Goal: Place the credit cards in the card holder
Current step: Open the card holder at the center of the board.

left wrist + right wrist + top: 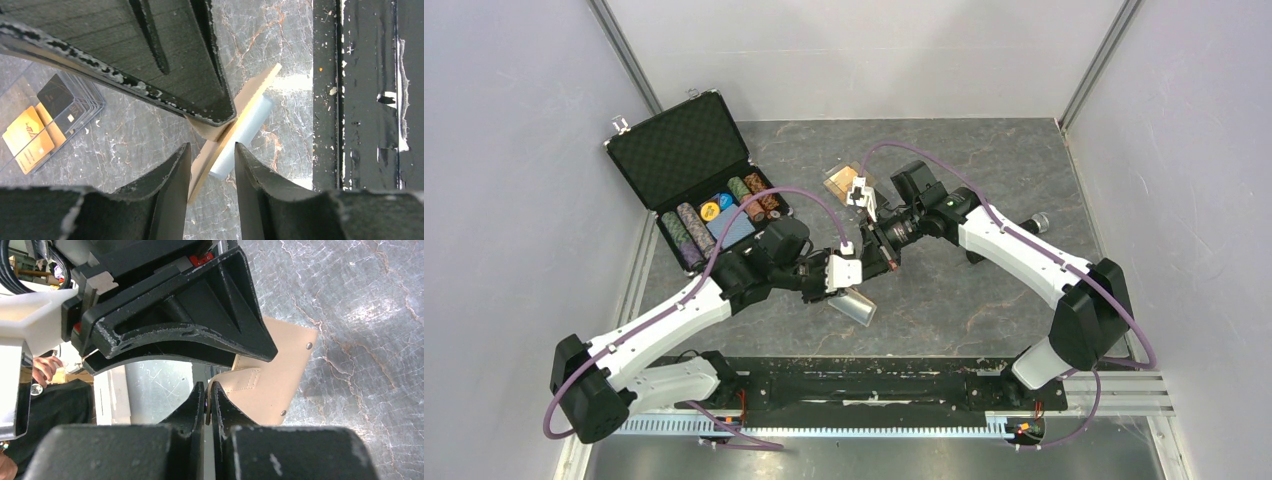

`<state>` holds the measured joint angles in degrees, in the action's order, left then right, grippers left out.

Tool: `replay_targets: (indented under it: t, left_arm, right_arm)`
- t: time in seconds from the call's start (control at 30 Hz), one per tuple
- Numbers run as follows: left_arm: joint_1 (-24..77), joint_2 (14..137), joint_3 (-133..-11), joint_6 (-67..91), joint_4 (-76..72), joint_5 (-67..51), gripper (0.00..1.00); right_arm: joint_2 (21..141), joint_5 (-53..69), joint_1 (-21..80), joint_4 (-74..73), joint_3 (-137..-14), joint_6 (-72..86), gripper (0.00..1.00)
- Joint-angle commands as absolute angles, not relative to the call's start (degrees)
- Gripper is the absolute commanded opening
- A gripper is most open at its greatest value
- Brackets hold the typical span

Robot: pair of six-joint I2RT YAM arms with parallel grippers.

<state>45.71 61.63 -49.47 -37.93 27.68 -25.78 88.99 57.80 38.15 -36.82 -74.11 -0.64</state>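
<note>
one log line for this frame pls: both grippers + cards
left gripper: part open around card holder | right gripper: shut on holder's tab | credit cards: in clear box, not yet picked

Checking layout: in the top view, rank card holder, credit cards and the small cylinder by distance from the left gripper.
1. Card holder, between the left gripper's fingers.
2. Credit cards, farther back, centre.
3. Small cylinder, far right.

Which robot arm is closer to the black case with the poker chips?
Left. The left arm passes right beside the poker chip case; the right arm is farther off, on the other side of the card holder.
</note>
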Motion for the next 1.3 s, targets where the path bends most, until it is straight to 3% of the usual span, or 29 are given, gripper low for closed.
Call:
replay_targets:
  t: [0.0, 0.17, 0.37, 0.47, 0.57, 0.73, 0.8, 0.97, 1.27]
  left_arm:
    - [45.79, 60.57, -48.87, -36.28, 27.61, -28.64, 0.45]
    - [45.79, 61.0, -48.78, -33.94, 27.59, -30.0, 0.45]
    - [45.79, 60.63, -48.57, -29.19, 26.64, -30.21, 0.12]
    - [45.79, 59.94, -47.74, -23.09, 23.71, -29.58, 0.02]
    - [45.71, 58.95, -47.01, -18.41, 21.66, -29.41, 0.02]
    - [45.7, 56.45, -47.5, -10.36, 21.83, -27.79, 0.02]
    - [45.7, 55.0, -47.94, -7.32, 22.15, -27.79, 0.02]
    - [45.7, 51.53, -48.52, 0.28, 21.64, -28.32, 0.02]
    - [45.7, 49.28, -47.05, 7.79, 18.64, -31.95, 0.02]
  right_arm:
    - [88.64, 57.57, 38.32, -34.0, -76.11, -0.09, 0.04]
    - [88.04, 57.12, 38.32, -32.84, -75.68, 2.13, 0.07]
    - [86.23, 52.32, 37.68, -30.93, -74.37, 4.48, 0.18]
    - [84.4, 47.28, 36.84, -30.33, -73.06, 6.71, 0.31]
    - [81.64, 42.53, 36.49, -28.71, -71.08, 9.62, 0.47]
    - [75.03, 38.5, 36.43, -22.5, -64.42, 15.87, 0.82]
    - [72.24, 38.25, 36.46, -20.52, -61.43, 17.36, 0.88]
    - [65.1, 39.83, 36.59, -14.66, -52.92, 20.34, 0.94]
    - [57.18, 38.55, 42.19, 2.52, -38.51, 23.67, 0.95]
